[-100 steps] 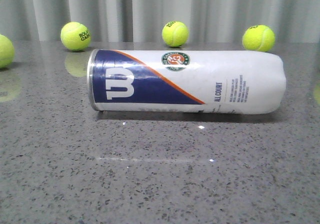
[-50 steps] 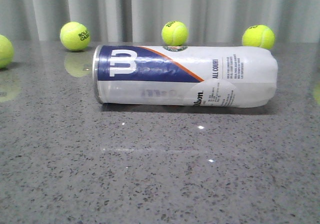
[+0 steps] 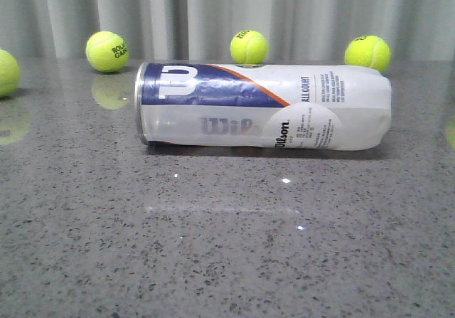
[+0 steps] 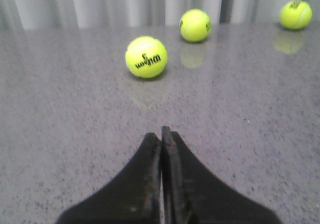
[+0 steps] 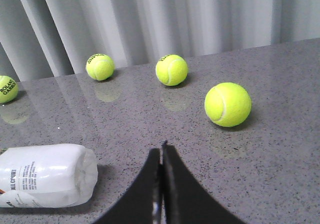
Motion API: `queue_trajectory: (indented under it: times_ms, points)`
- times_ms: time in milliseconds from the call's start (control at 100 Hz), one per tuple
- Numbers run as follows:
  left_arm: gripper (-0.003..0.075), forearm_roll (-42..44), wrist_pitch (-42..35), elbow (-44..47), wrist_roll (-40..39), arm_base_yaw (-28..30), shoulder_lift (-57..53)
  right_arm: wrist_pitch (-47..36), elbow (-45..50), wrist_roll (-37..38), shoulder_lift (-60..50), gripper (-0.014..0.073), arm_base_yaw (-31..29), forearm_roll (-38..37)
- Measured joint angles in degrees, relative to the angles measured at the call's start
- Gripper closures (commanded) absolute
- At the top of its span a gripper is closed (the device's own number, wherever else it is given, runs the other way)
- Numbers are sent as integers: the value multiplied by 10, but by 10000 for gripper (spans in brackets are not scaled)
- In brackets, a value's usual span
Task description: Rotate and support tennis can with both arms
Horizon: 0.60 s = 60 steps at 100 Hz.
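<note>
The tennis can [image 3: 263, 105] lies on its side across the middle of the grey table, metal rim to the left, navy and white Wilson label facing me. No arm shows in the front view. In the right wrist view the can's white end [image 5: 47, 174] lies to the side of my right gripper [image 5: 161, 151], apart from it. The right gripper is shut and empty. My left gripper [image 4: 161, 132] is shut and empty over bare table. The can is out of the left wrist view.
Several yellow-green tennis balls stand along the back of the table [image 3: 106, 51] [image 3: 249, 48] [image 3: 367, 53], one at the far left edge [image 3: 6, 72]. A grey curtain hangs behind. A ball [image 4: 146, 57] lies ahead of the left gripper, another [image 5: 227, 104] ahead of the right.
The can has rolled about its long axis away from me: the W logo moved up to the top and the Wilson wording came into view. It also shifted slightly back.
</note>
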Motion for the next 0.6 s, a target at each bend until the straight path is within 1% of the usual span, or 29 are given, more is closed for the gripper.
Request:
queue_trajectory:
  times_ms: [140,220,250,290,340,370,390,430,440,460,470,510,560,600]
  points:
    - [741,-9,95,-68,0,0,87,0,0,0,0,660,0,0]
    - [739,-11,136,-104,0,0,146,0,0,0,0,660,0,0]
    - [734,-12,146,-118,0,0,164,0,0,0,0,660,0,0]
    - [708,-12,159,-132,0,-3,191,0,0,0,0,660,0,0]
    - [645,-13,167,-151,0,-7,220,0,0,0,0,660,0,0]
    - [579,-15,173,-160,0,-12,235,0,0,0,0,660,0,0]
    - [549,-18,176,-167,0,-13,246,0,0,0,0,660,0,0]
    - [446,-22,182,-176,0,-16,268,0,0,0,0,660,0,0]
    - [409,-26,183,-180,0,-17,272,0,0,0,0,660,0,0]
    - [373,-31,186,-186,0,-17,282,0,0,0,0,660,0,0]
    - [338,-34,187,-187,0,-17,290,0,0,0,0,660,0,0]
    - [247,-48,191,-198,1,-18,307,0,0,0,0,660,0,0]
    - [182,-67,199,-209,3,-18,331,0,0,0,0,660,0,0]
    - [166,-85,204,-217,3,-18,351,0,0,0,0,660,0,0]
